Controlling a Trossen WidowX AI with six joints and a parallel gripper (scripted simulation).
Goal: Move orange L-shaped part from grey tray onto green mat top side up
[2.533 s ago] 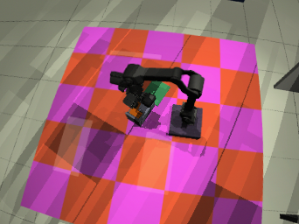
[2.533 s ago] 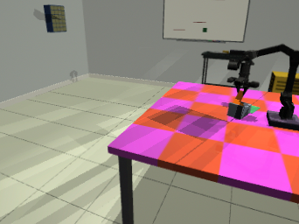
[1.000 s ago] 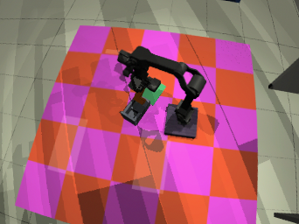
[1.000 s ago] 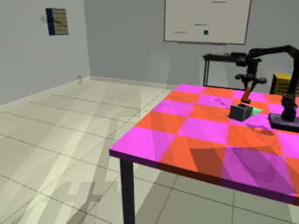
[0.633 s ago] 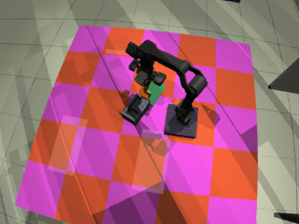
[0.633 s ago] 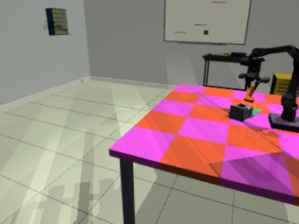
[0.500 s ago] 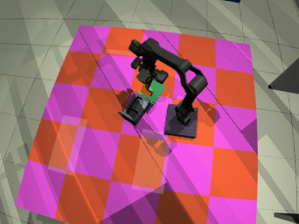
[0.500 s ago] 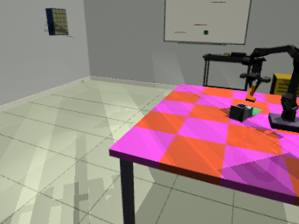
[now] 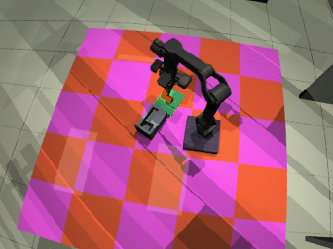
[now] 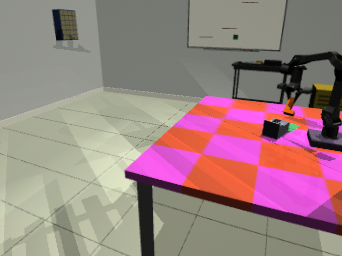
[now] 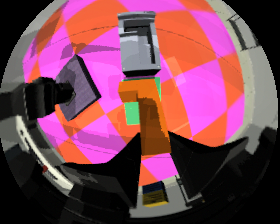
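Observation:
My gripper (image 9: 168, 88) (image 10: 292, 98) (image 11: 151, 133) is shut on the orange L-shaped part (image 9: 167, 98) (image 10: 289, 107) (image 11: 154, 115), holding it by the end of its long leg. The part hangs steeply tilted, its L-shaped end lowest and pointing toward the tray side. In the exterior view it is in the air above the green mat (image 9: 177, 97) (image 10: 294, 127) (image 11: 132, 113), not touching it. The part hides some of the mat in the wrist view. The grey tray (image 9: 159, 126) (image 10: 270, 129) (image 11: 140, 67) stands beside the mat with its pocket empty.
The arm's dark base plate (image 9: 202, 142) (image 10: 320, 139) (image 11: 79, 90) stands near the tray and mat. The tray's raised end wall is on the side away from the mat. The table has a magenta and orange checkered top.

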